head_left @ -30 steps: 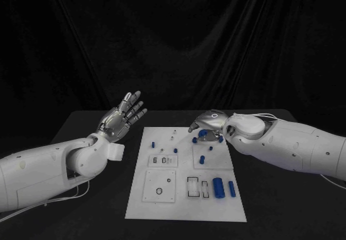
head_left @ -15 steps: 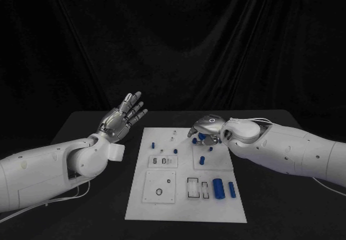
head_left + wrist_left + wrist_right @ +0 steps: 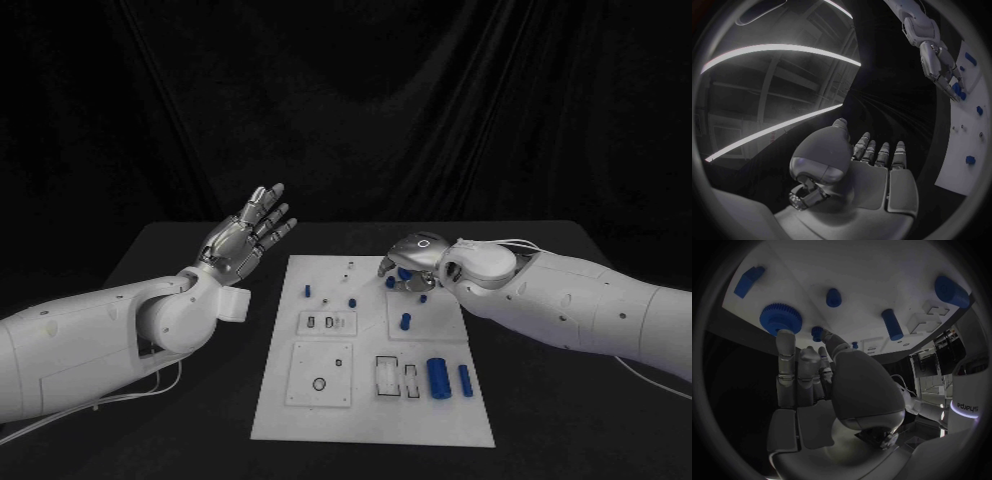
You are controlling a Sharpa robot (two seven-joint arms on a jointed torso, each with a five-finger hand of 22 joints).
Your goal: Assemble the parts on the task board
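Observation:
The white task board (image 3: pixel 368 410) lies in the middle of the table. My right hand (image 3: pixel 414 258) hangs over its far right part, fingers pointing down among blue parts. In the right wrist view one fingertip (image 3: pixel 786 337) touches a blue gear (image 3: pixel 781 318) on the board (image 3: pixel 867 270). A small blue part (image 3: pixel 818 331) sits just past the thumb; I cannot tell whether it is pinched. My left hand (image 3: pixel 245 236) is raised left of the board, fingers spread and holding nothing. The left wrist view shows the right hand (image 3: pixel 939 65) above the blue parts.
Nearer on the board lie a thick blue cylinder (image 3: pixel 436 377) and a slim blue one (image 3: pixel 463 378), beside outlined slots (image 3: pixel 387 374). A blue peg (image 3: pixel 405 321) and a blue piece (image 3: pixel 306 290) sit farther back. Black table surrounds the board.
My right hand has shifted slightly left and lower over the blue parts at the board's far right. The left hand has not moved.

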